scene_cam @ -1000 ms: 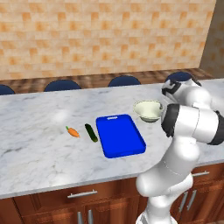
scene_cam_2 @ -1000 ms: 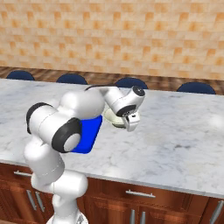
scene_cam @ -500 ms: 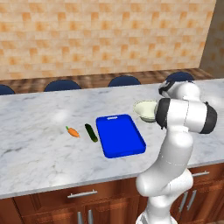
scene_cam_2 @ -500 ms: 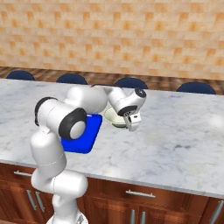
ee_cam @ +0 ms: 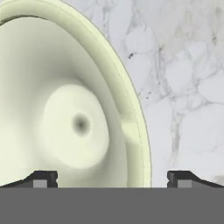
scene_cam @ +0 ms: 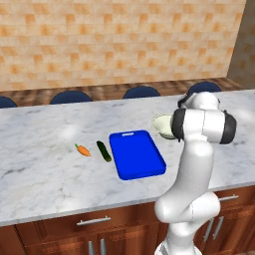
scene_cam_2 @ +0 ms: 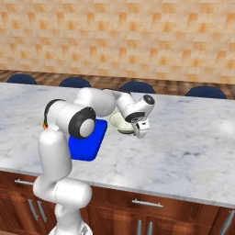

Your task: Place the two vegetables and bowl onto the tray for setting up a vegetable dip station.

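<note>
With jaws spread wide and empty, the gripper [ee_cam: 111, 177] is straddling the bowl [ee_cam: 65, 109] rim, risking tipping it if misaligned.

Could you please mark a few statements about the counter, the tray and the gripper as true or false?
1. The blue tray has nothing on it. True.
2. The carrot lies inside the bowl. False: it lies on the counter, left of the cucumber.
3. The gripper is open, its fingertips straddling the bowl's rim in the hand view. True.
4. The cucumber lies between the carrot and the tray. True.
5. The bowl sits on the tray. False: it rests on the counter beside the tray.
</note>
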Motion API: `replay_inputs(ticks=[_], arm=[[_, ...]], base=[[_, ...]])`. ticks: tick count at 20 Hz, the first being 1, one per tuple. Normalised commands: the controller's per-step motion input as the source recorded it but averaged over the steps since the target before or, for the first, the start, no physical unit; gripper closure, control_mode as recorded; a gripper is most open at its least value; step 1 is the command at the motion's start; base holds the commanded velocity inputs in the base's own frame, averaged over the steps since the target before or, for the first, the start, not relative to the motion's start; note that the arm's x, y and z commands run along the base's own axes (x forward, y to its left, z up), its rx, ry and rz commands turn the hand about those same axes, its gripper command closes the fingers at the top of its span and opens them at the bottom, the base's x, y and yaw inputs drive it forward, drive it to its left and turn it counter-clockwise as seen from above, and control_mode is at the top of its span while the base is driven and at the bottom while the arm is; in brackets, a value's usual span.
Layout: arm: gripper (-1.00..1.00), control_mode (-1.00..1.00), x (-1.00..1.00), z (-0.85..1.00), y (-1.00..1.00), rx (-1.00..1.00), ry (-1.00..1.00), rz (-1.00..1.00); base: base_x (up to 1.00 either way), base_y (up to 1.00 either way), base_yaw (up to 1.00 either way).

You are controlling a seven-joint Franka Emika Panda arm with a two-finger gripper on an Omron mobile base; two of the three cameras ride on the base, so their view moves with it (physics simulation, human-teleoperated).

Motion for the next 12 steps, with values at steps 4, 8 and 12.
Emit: replay_inputs(ticks=[4,8,12], arm=[[-1.0,-1.0,0.26,-0.2,-0.05,0.0,0.0,0.0],[-1.0,-1.0,0.27,-0.18,-0.07,0.0,0.0,0.0],[1.0,-1.0,0.11,-0.17,-0.05,0.01,0.0,0.0]], base=[[0.0,0.0,0.0],[0.0,0.0,0.0],[0.0,0.0,0.0]])
